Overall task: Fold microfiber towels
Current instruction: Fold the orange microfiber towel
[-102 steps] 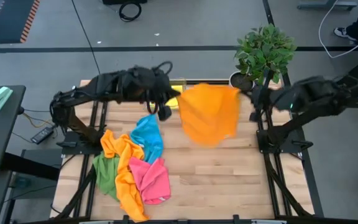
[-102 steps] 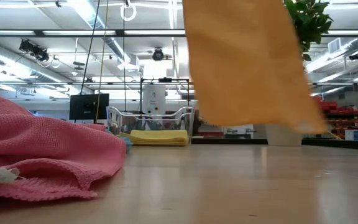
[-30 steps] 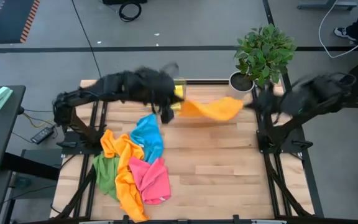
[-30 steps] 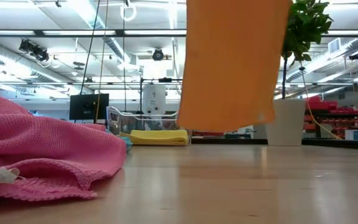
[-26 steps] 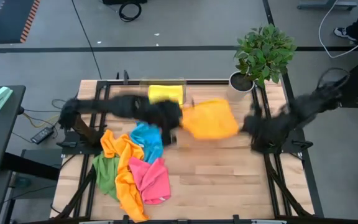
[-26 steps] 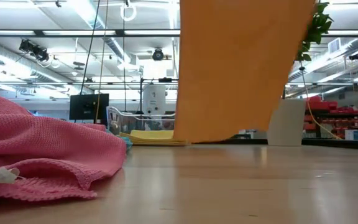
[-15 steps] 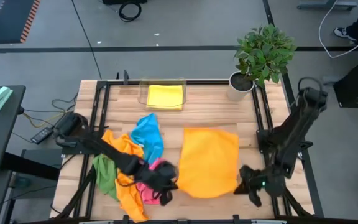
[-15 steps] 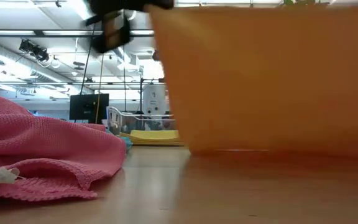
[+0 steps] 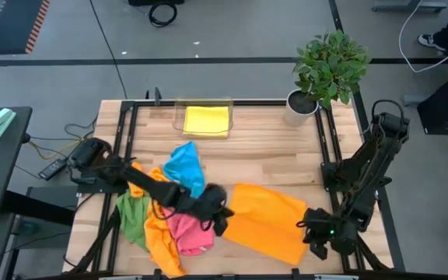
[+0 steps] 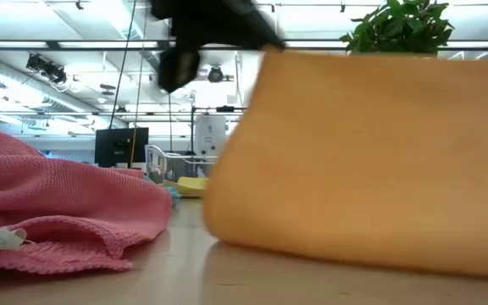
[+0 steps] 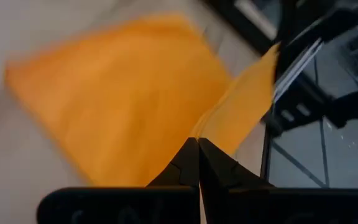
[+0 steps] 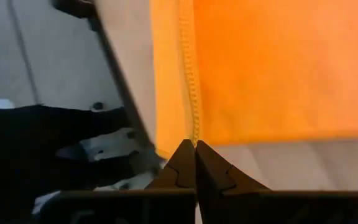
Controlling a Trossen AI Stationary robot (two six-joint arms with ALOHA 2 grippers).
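Orange towel [image 9: 267,219] stretched between two grippers near the table's [image 9: 255,159] front edge, a little right of the middle, sagging onto the wood; left gripper [image 9: 222,216] pinched shut on the cloth's left corner, beside the heap; right gripper [image 9: 311,230] pinched shut on the opposite corner, toward the table's right edge near the front; seen from table height as a broad orange sheet [image 10: 371,161] draped down to the tabletop; heap of unfolded towels at the front left corner: pink towel [image 9: 189,231], blue towel [image 9: 185,167], green towel [image 9: 133,219], second orange towel [image 9: 158,233]; folded yellow towel [image 9: 206,120] in the clear tray [image 9: 179,124] at the back edge; potted plant [image 9: 329,66] at the back right corner.
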